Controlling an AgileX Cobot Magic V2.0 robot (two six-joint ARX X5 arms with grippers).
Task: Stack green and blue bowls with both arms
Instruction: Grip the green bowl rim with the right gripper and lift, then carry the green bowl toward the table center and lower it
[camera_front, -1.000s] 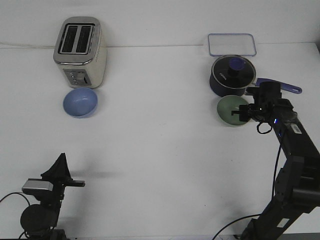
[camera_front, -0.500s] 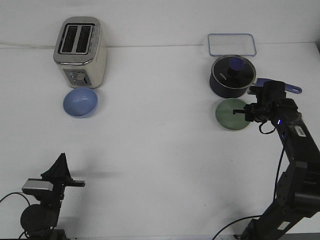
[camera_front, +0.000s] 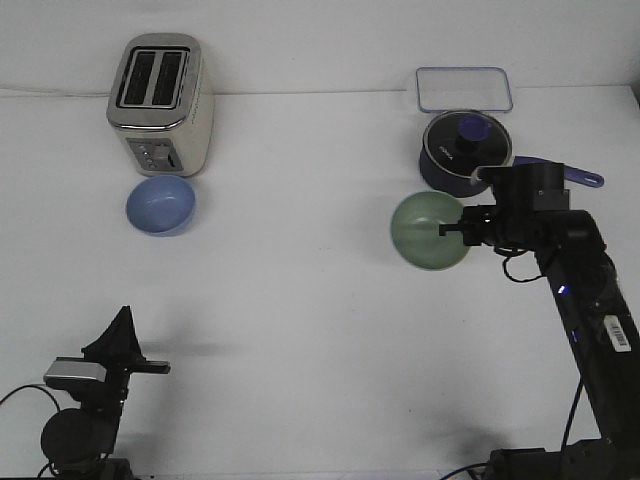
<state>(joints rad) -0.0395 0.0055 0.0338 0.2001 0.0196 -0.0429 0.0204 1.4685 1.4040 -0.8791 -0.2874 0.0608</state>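
right hand (camera_front: 452, 228) grips the pale sage green round bowl (camera_front: 428, 231) by its rim; seemingly light, rigid, slippery; left hand (camera_front: 150, 366) looks released.

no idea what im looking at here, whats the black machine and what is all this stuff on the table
This is one camera view looking forward over a white table, from where a two-armed robot faces. The right arm reaches in from the right; its fingers grip the rim of a green bowl, apparently lifted. The left arm sits folded at the lower left. Also on the table: a blue bowl, a toaster, a dark saucepan with a lid, and a clear flat lid.
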